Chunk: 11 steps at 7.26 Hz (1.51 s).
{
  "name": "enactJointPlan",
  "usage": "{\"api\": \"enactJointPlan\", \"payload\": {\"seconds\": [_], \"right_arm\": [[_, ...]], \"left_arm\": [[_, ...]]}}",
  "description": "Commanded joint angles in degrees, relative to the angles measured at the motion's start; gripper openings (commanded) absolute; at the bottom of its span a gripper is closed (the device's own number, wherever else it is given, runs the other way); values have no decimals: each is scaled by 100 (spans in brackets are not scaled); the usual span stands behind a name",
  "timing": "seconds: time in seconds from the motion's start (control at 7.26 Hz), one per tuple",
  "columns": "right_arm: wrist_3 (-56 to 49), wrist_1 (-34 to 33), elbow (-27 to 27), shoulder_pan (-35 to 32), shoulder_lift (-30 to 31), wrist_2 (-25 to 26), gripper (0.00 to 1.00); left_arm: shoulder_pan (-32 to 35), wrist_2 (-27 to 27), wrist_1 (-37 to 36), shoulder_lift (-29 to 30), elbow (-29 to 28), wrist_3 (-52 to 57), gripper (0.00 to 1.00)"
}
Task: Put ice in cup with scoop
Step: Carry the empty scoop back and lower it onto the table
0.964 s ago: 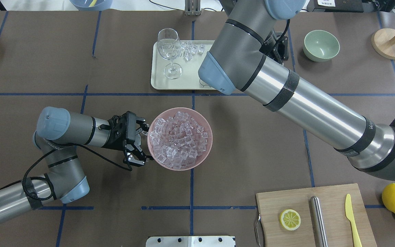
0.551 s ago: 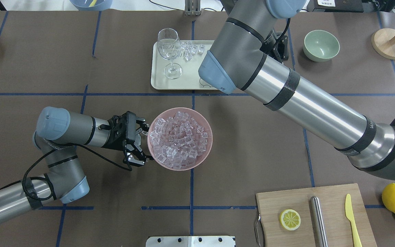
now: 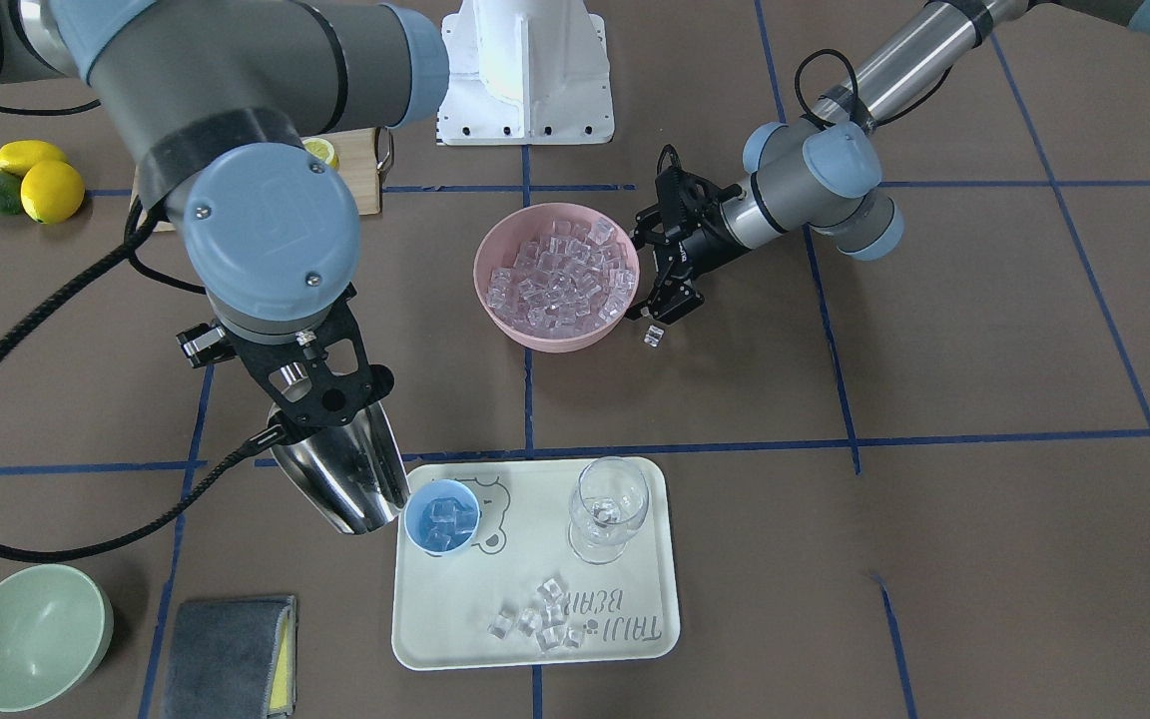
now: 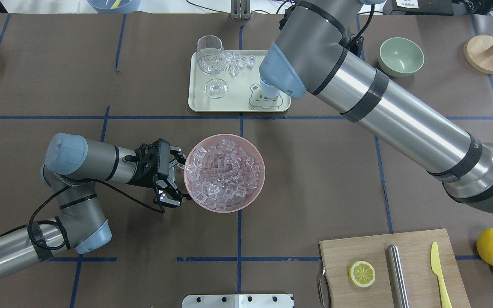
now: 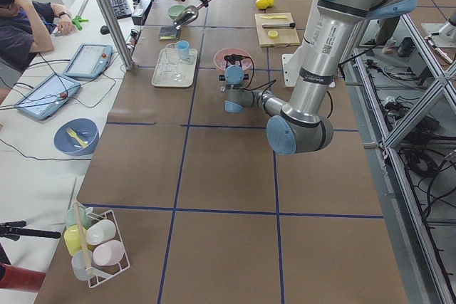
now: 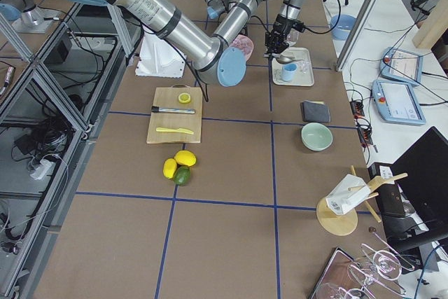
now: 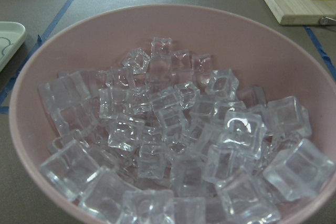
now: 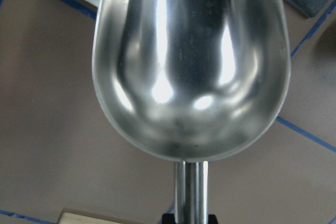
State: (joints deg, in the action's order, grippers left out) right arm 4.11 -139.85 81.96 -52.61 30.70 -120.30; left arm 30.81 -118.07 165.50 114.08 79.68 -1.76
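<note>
My right gripper (image 3: 323,397) is shut on the handle of the shiny steel scoop (image 3: 345,479). The scoop hangs mouth down, just beside the light-blue cup (image 3: 442,524) on the cream tray (image 3: 635,639). The scoop's bowl (image 8: 191,61) is empty in the right wrist view. The cup holds a few ice cubes. Many ice cubes (image 4: 223,173) fill the pink bowl (image 4: 261,171) at mid-table, and they also show in the left wrist view (image 7: 173,135). My left gripper (image 4: 173,179) is open, its fingers spread against the bowl's left rim.
A stemmed glass (image 3: 607,509) and several loose ice cubes (image 3: 545,619) share the tray. One cube (image 3: 652,336) lies on the table by my left gripper. A green bowl (image 3: 31,634) and a grey cloth (image 3: 231,654) lie near the scoop. A cutting board (image 4: 413,244) is at the front right.
My right arm has swung back and to the right in the overhead view, uncovering the bear print on the tray. The left arm and the pink bowl have not moved.
</note>
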Motion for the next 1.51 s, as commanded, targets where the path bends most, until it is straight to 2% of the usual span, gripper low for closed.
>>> {"api": "enactJointPlan", "payload": {"seconds": [0.0,0.14,0.28,0.55,0.69,0.96,1.1,1.38], "right_arm": [[991,168,920,-179,564,-442,0],[1604,316,1806,-205,1239,-512,0],[1775,300,2154,-284,1498,-565,0],[2188,353,3452,-302,2778,-697,0],[2295,353,3841,-311,3245,-697,0],[2400,589,4248,-302,4090,-697,0],[2714,1043,4284,-293,4468,-697,0],[3486,2762,4232,-40,5486,-697,0]], "left_arm": [[4,3,0,-9,-5,0,100],[12,3,-9,-9,-5,-9,100],[21,3,-9,-18,-5,-9,100],[30,3,-9,-18,-5,-9,100],[21,3,-9,-18,-5,-9,100],[21,3,-9,-18,-5,-9,100],[13,3,-9,-18,-5,-9,100],[13,3,-9,-18,-5,-9,100]]}}
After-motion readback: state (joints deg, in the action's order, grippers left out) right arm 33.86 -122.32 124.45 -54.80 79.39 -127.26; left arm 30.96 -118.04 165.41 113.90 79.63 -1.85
